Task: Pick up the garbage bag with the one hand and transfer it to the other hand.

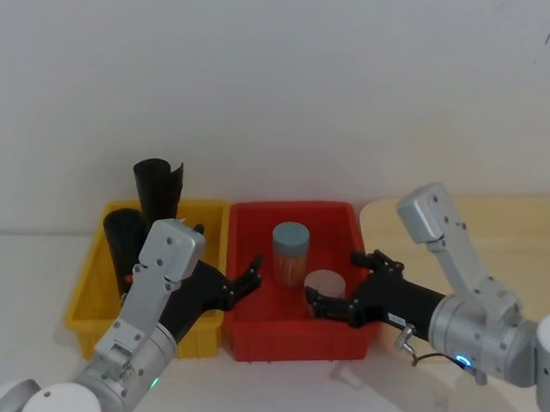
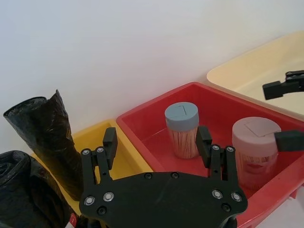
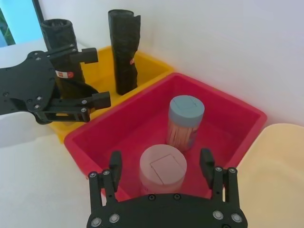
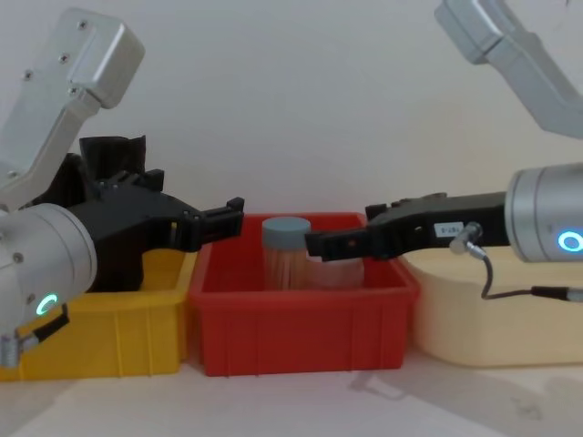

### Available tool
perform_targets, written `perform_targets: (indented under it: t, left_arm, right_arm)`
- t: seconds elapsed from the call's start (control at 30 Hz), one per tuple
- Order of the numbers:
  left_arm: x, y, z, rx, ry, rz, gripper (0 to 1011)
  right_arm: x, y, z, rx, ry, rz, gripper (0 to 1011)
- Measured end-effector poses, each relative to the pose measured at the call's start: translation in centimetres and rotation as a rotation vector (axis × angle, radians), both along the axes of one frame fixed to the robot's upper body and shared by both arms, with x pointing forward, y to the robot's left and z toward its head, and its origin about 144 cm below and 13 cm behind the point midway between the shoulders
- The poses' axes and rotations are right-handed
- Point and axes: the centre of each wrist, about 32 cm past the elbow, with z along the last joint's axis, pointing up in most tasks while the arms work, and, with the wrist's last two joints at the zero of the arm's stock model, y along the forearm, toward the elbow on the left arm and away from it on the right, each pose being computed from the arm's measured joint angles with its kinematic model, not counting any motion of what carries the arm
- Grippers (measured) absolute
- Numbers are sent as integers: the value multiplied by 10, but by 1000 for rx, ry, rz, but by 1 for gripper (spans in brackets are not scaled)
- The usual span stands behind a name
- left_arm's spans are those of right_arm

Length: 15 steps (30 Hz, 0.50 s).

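Hovering, both empty: left end effector (image 2: 157,137), right end effector (image 3: 160,159) wide open | garbage bag (image 3: 58,33) part-hidden

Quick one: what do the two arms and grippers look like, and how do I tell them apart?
Both arms are silver-grey, with boxy links and round wrists. The left gripper and right gripper are black, two-fingered and dotted with silver screws. The left wrist has a green ring; the right has a blue ring, a thin cable and a white label.
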Motion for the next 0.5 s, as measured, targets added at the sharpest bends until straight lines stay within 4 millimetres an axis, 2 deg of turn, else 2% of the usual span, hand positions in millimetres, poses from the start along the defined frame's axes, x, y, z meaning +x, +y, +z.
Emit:
perform_targets:
  t: [0.5]
  left_arm:
    - [0, 0, 0, 0, 0, 0, 1000]
  right_arm:
    - [16, 10, -6, -29, 21, 23, 1001]
